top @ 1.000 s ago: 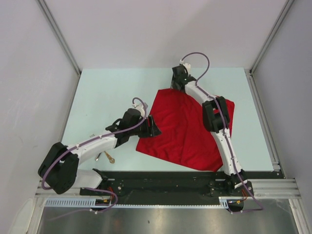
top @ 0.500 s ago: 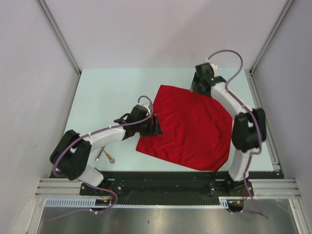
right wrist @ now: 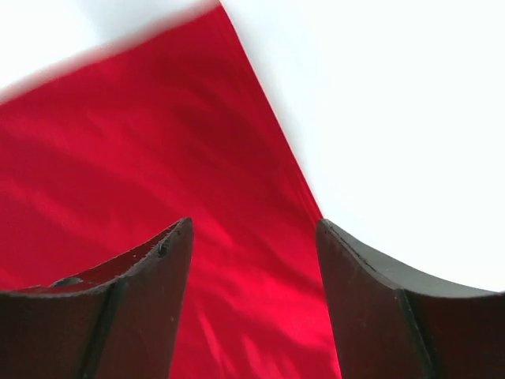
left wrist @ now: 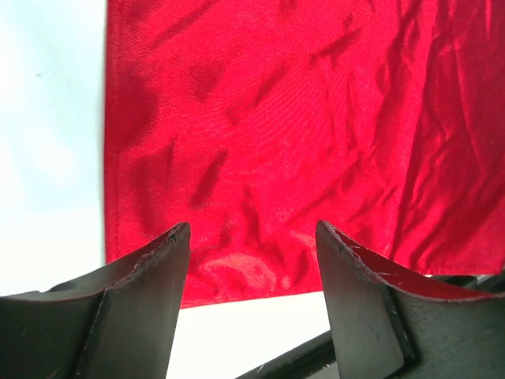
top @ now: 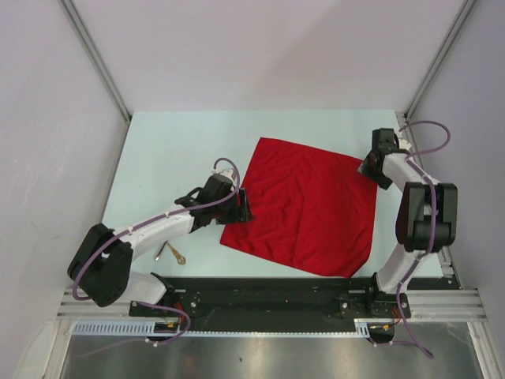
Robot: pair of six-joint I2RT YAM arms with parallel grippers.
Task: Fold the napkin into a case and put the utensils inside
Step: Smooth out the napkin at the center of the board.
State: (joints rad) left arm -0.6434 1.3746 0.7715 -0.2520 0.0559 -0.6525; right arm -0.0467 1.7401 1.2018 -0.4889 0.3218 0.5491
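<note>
The bright red shiny cloth napkin (top: 304, 205) lies flat on the pale bench (top: 173, 150), a skewed square without a clear long axis. Slim gold utensils (top: 175, 253) sit half hidden by the left arm. The left hand (top: 241, 207) and right hand (top: 369, 167) gape empty at its edges

You look down on a pale mint-green table (top: 173, 150), matt and evenly lit, with only soft shadows on it. Plain light grey walls close it in: a back wall (top: 260, 55), a left wall (top: 43, 174) and a right wall (top: 477, 174). Where they meet, you see slim aluminium posts (top: 95, 59) slanting down to the table's far corners. Along the near edge runs a black base plate (top: 268, 290), then an aluminium rail (top: 442, 304), then a brushed steel sheet (top: 252, 359).
</note>
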